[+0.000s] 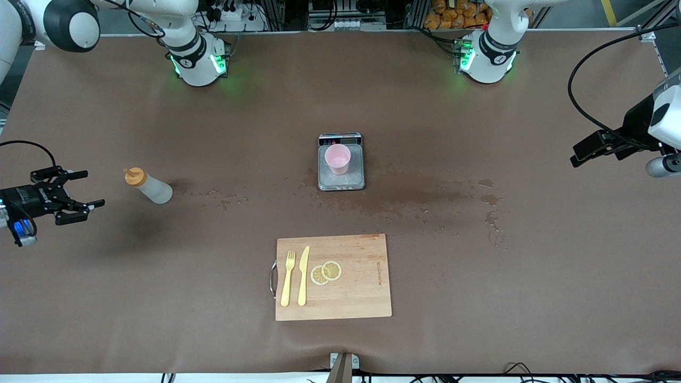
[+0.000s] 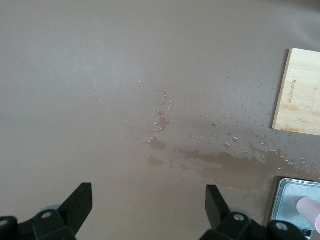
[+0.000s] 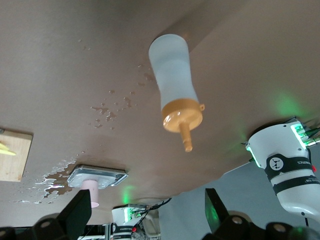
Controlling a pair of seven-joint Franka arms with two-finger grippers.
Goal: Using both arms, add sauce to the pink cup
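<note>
Front view: one whitish bottle point(image 1: 149, 187) with orange cap stands toward my right arm's end; one pink cup point(image 1: 338, 158) on scale point(image 1: 341, 181). My right gripper point(image 1: 80, 202) and left gripper point(image 1: 585, 151) both spread, empty.

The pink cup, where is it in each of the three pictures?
Front view: the pink cup stands on the steel scale in the middle of the table, farther from the camera than the cutting board.
Left wrist view: only a sliver of it shows at the picture's edge, on the scale.
Right wrist view: small and far off, on the scale.
Shared landmark: the steel scale under the cup, in all three.
</note>
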